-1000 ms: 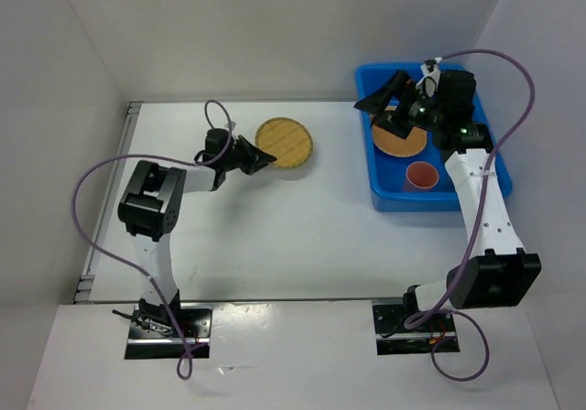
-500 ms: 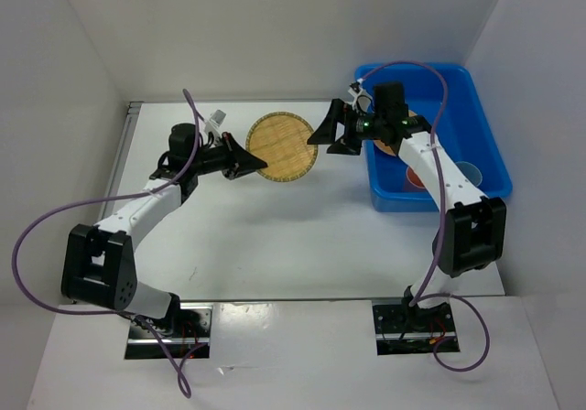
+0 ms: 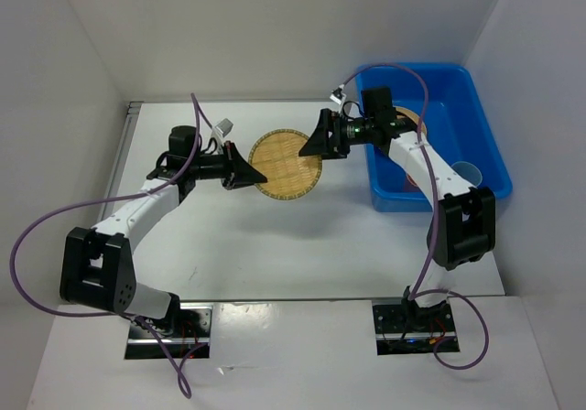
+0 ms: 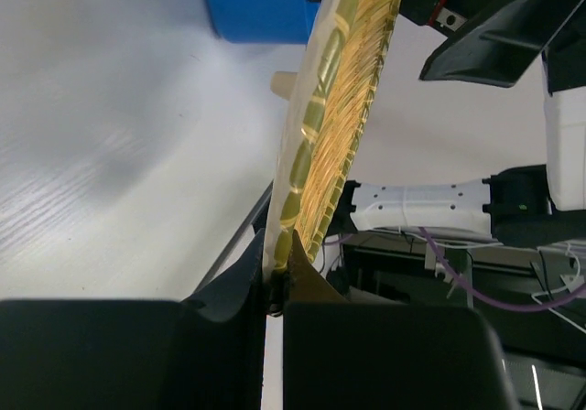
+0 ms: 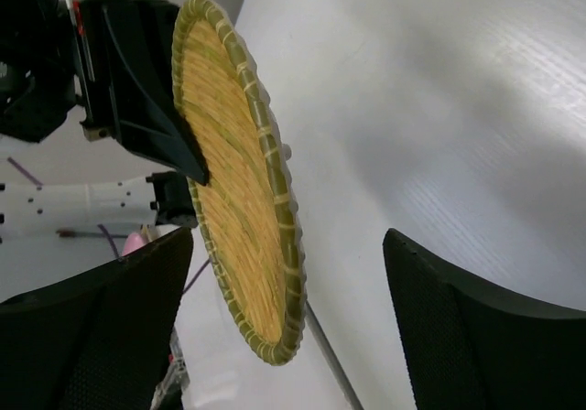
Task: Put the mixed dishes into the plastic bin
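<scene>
The woven bamboo plate (image 3: 285, 165) hangs above the table, left of the blue plastic bin (image 3: 478, 108). My left gripper (image 3: 249, 174) is shut on the plate's left rim. In the left wrist view the plate (image 4: 341, 108) stands edge-on out of that gripper (image 4: 279, 277). My right gripper (image 3: 319, 142) is open at the plate's right rim. In the right wrist view the plate (image 5: 240, 181) sits between the spread fingers of the right gripper (image 5: 288, 328), touching neither. A light wood plate (image 3: 409, 120) and a blue cup (image 3: 467, 170) lie in the bin.
The bin's near wall (image 4: 256, 7) shows behind the plate in the left wrist view. My left gripper's fingers (image 5: 137, 90) show at the plate's far rim in the right wrist view. White walls enclose the table on three sides.
The left gripper has carried the bamboo plate up and nearer. The right gripper has come left and down from above the bin, up to the plate's right rim.
</scene>
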Tool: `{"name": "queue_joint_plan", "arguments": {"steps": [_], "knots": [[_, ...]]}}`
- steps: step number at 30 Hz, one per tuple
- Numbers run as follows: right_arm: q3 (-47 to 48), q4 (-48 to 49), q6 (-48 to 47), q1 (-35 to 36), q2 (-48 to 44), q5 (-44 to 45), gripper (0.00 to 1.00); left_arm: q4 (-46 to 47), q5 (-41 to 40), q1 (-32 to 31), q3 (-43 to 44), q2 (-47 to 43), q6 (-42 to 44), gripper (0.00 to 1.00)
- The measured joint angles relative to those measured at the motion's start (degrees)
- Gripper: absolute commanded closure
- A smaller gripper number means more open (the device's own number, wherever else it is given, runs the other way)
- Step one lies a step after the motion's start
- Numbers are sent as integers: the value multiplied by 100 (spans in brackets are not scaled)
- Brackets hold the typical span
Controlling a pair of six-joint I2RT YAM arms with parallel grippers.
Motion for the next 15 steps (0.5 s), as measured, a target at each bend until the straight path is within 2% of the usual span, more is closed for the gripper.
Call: {"name": "queue_joint_plan", "arguments": {"steps": [2, 6, 8, 9, 12, 13, 14, 15], "knots": [[-61, -4, -50, 52, 2, -168, 17, -52, 125, 0, 72, 48, 46, 100], [-63, 2, -179, 173, 85, -422, 39, -118, 262, 0, 219, 157, 131, 100], [-72, 2, -208, 232, 127, -527, 47, -133, 308, 0, 251, 212, 184, 100], [-85, 0, -227, 251, 133, -581, 56, -138, 334, 0, 260, 236, 190, 100], [-116, 9, -247, 273, 168, -721, 67, -168, 393, 0, 289, 299, 212, 100], [-125, 9, -249, 271, 186, -763, 80, -181, 428, 0, 306, 317, 212, 100], [-127, 13, -260, 269, 212, -789, 87, -205, 463, 2, 334, 332, 221, 100], [-127, 17, -245, 267, 236, -835, 98, -214, 501, 2, 363, 345, 258, 100]]}}
